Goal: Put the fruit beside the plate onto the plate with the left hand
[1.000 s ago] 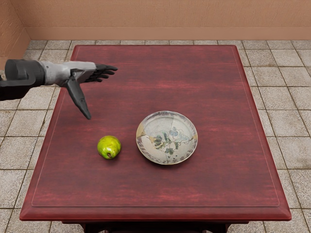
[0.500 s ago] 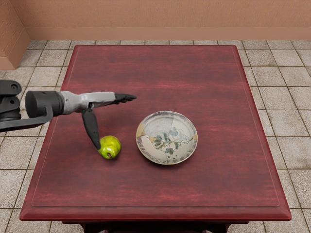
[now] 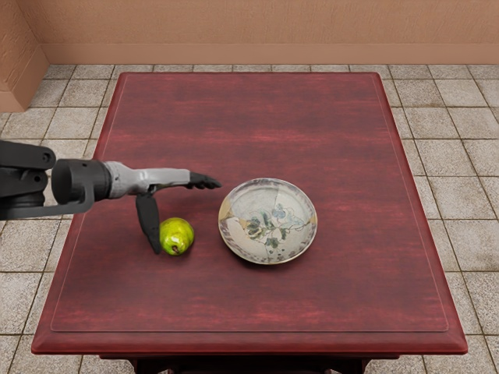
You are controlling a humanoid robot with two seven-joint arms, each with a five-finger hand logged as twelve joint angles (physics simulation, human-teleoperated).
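Pear (image 3: 177, 235) lies on the table (image 3: 257, 125) just left of the plate (image 3: 226, 210), a small gap between them. My left hand (image 3: 156, 184) hovers up-left of the plate. Fingers (image 3: 201, 183) straight, pointing at the plate's rim. Thumb (image 3: 148, 224) hangs down by the pear's side away from the plate. Nothing gripped.

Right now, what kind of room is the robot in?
Probably a plain indoor room, perhaps for dining: a dark red table on a tiled floor, holding a patterned plate and a green pear.
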